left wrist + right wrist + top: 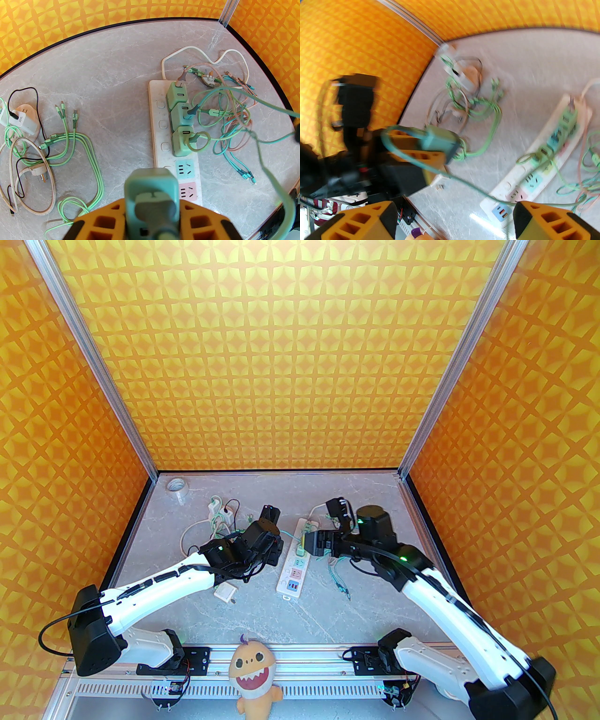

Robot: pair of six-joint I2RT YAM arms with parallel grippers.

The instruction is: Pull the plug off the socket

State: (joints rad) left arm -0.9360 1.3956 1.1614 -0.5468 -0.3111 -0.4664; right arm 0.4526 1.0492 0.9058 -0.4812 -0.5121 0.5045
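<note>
Plug [151, 189]: teal cube, clamped between the left gripper [151, 211] fingers [103, 222], jaws narrow and closed on its sides. It's off the strip [155, 117] and up clear of the table [105, 82]. Its cable [464, 182] trails out from the held plug and sags across toward the right gripper's side.

The strip lies flat on the table just ahead of the left jaws, slightly to their right, long axis running away from them. Three green chargers [179, 117] sit plugged in a row on its far half. Nearer the jaws, the blue outlet [185, 170] and pink outlet [187, 191] are free.

Right gripper [452, 218]: jaws wide apart, nothing between them. It hangs above the table, with the strip's near end just ahead between its fingers and the held plug ahead to the left. That view is motion-blurred.

A tangle [234, 112] of green, teal and pink leads sits beyond the strip, right of the left jaws. Loose green cables [77, 150] and a white adapter [23, 120] lie well off to their left.
</note>
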